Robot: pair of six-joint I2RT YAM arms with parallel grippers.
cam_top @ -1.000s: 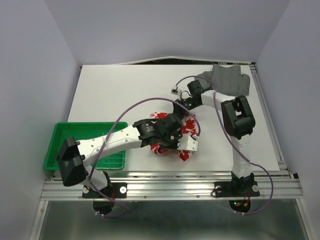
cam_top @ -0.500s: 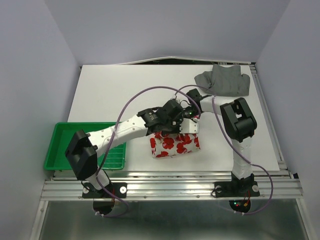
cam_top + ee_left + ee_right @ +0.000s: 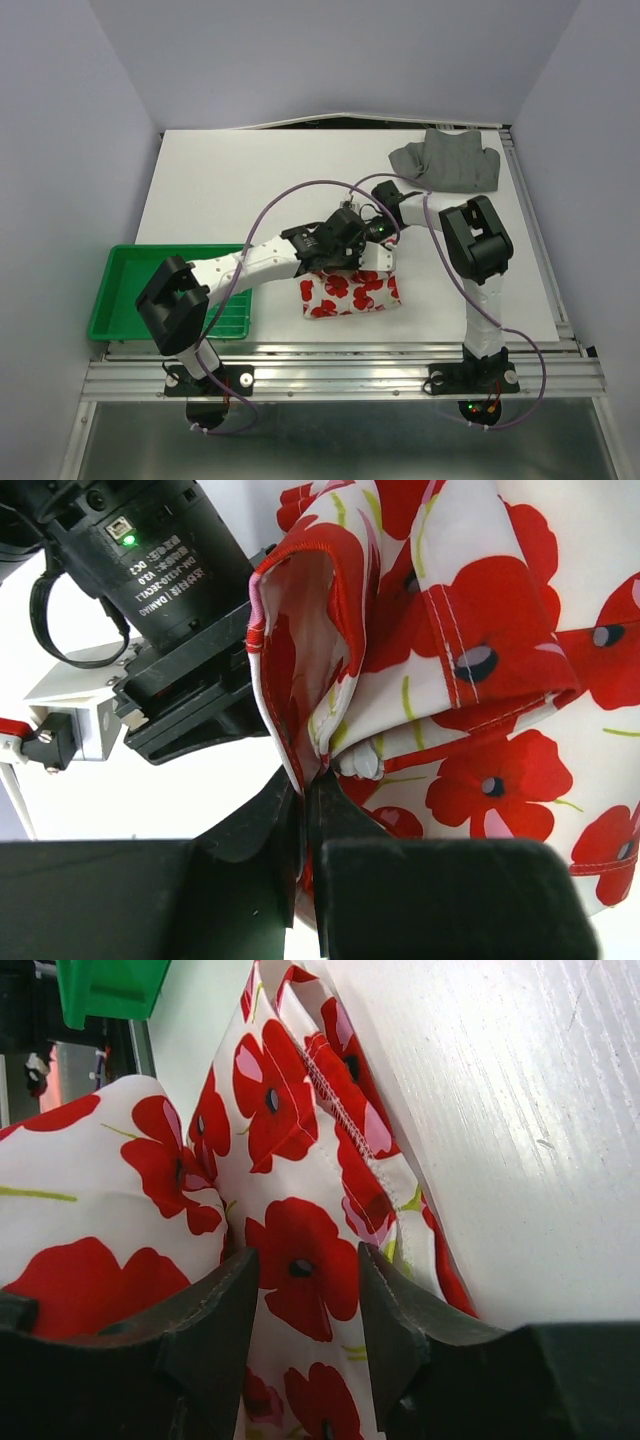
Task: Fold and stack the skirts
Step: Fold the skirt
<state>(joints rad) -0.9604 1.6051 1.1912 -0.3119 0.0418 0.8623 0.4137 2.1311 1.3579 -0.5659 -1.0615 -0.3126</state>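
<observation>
The white skirt with the red flower print point(image 3: 350, 292) lies folded into a rectangle near the table's front middle. My left gripper point(image 3: 368, 262) is at its far edge and is shut on the hem of the printed skirt point(image 3: 305, 780). My right gripper point(image 3: 383, 232) is just beyond it. In the right wrist view its fingers stand apart over the printed cloth point(image 3: 305, 1260), open. The dark grey skirt point(image 3: 450, 160) lies folded at the far right corner, untouched.
A green plastic tray point(image 3: 130, 300) sits at the front left edge, partly under the left arm. The right arm's housing point(image 3: 170, 570) is close beside the left gripper. Cables loop over the table's middle point(image 3: 300, 190).
The printed skirt went from a bunched heap under the left gripper to a flat folded rectangle. The left gripper moved back to the skirt's far edge, close to the right gripper.
</observation>
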